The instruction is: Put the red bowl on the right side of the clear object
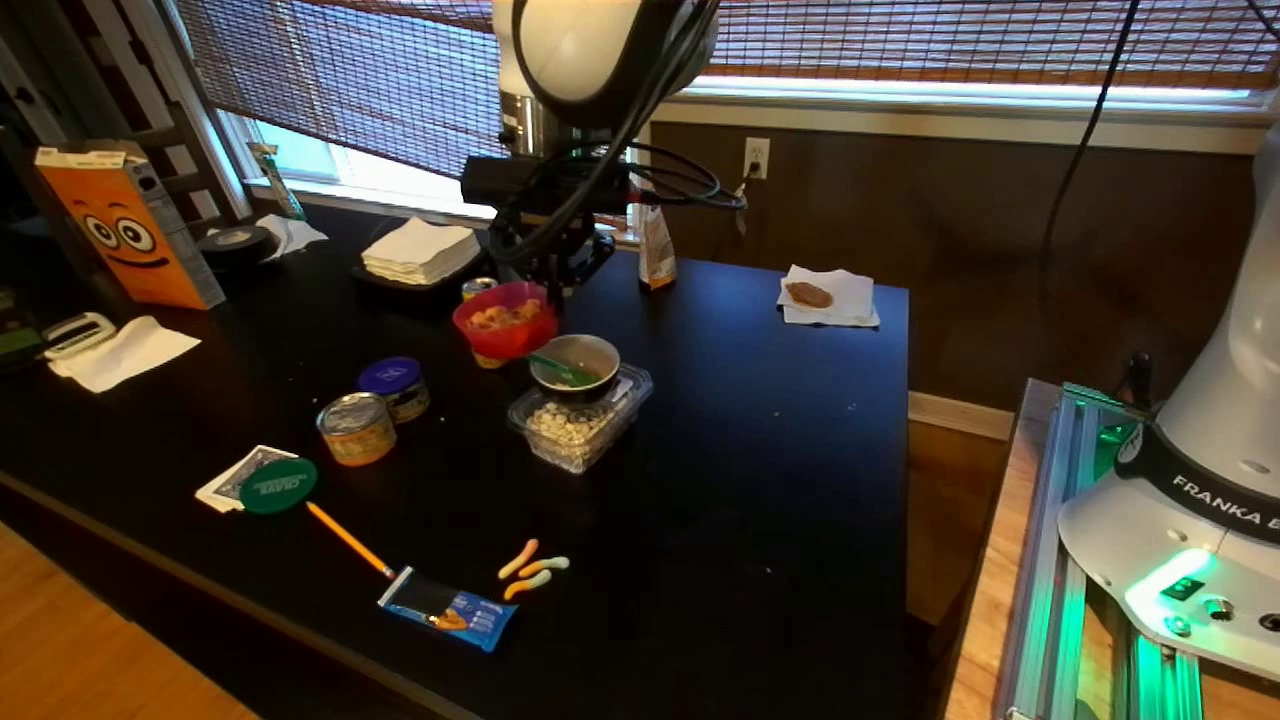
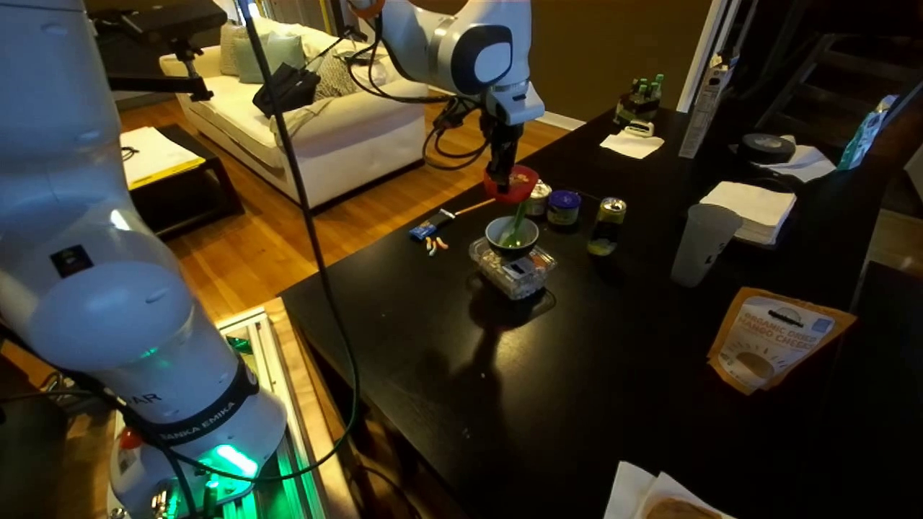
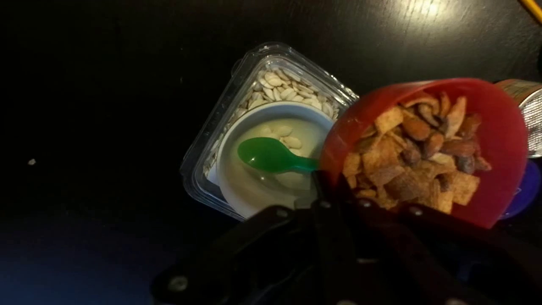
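Hand (image 2: pixel 499 180) and red bowl (image 1: pixel 512 344), raised above the surface (image 1: pixel 760 480): the hand was closed on the bowl's rim, its gap seemingly narrowed to the wall's thickness, and snack mix (image 3: pixel 410 165) lay in the bowl. The clear tub (image 1: pixel 612 425) stood on the surface below, toward the edge nearest the robot base (image 1: pixel 1170 540) as reckoned from the bowl; a pale bowl (image 3: pixel 239 186) with a green spoon (image 3: pixel 269 154) sat atop it. That offset probably governed the coming move, since the load seemed bound to clear the tub before lowering. Which side counted as right was not evident.
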You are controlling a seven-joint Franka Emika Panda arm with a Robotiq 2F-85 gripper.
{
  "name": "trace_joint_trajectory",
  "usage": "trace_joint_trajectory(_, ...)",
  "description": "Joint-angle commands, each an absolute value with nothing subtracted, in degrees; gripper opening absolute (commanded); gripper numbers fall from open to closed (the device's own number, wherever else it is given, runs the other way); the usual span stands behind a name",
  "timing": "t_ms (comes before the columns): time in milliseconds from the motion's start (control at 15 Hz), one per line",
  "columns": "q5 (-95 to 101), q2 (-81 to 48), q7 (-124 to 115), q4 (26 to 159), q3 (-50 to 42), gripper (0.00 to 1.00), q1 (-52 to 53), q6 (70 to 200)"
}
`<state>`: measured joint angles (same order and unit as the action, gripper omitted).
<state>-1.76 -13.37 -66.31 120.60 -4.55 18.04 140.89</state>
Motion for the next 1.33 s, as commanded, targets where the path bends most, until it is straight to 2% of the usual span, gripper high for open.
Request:
trace_joint_trajectory(0, 4.0, -13.6, -69.7, 119.9, -2.7, 0.01, 16.6, 140.6)
trace_joint_trajectory(400, 11.6, -13.1, -75.2, 120.5, -3.4, 0.01, 14.5, 140.6)
trace_joint_trajectory(1000, 2.5, -16.2, -75.9, 121.2, -4.8, 0.01, 5.6, 143.3)
trace_joint_trajectory(1267, -2.1, -20.0, -71.8, 122.2, -4.6, 0.01, 2.3, 150.9)
